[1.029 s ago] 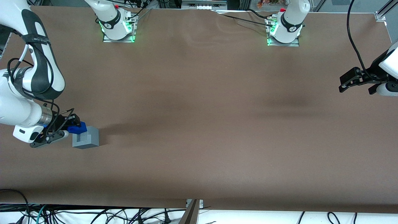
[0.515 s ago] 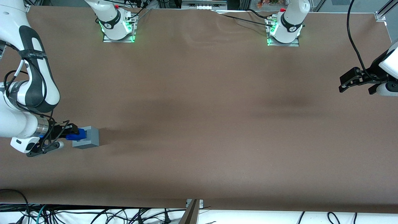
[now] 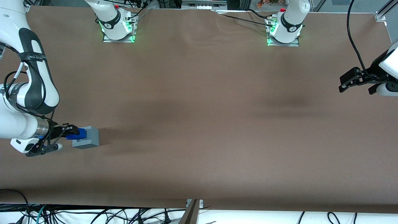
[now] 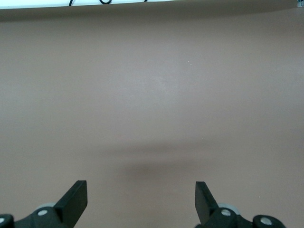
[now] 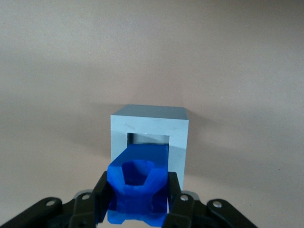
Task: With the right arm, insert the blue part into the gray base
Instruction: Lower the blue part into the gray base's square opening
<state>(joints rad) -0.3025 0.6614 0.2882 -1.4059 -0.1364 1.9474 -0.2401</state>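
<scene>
The pincer (image 3: 73,133) sits low over the brown surface (image 3: 217,124) at the working arm's end of the table, pointing down at the gray cube (image 3: 87,137). Its two black fingers (image 5: 102,194) are clamped on the blue block (image 3: 77,133), one on each flank. Straight below the pincer stands the gray cube (image 5: 149,142), resting on the surface with its square opening facing the pincer. The leading end of the blue block (image 5: 140,187) reaches the mouth of that opening; the wrist view shows a pale strip of the recess above the block, so the opening is partly filled. How deep the block goes in cannot be told. The right arm (image 3: 28,93) hangs near the side edge of the surface, leaving little room on its outer side. To the right of the pincer and the cube, the surface runs wide and bare toward the parked arm's end, and it is likewise open nearer the front camera.
</scene>
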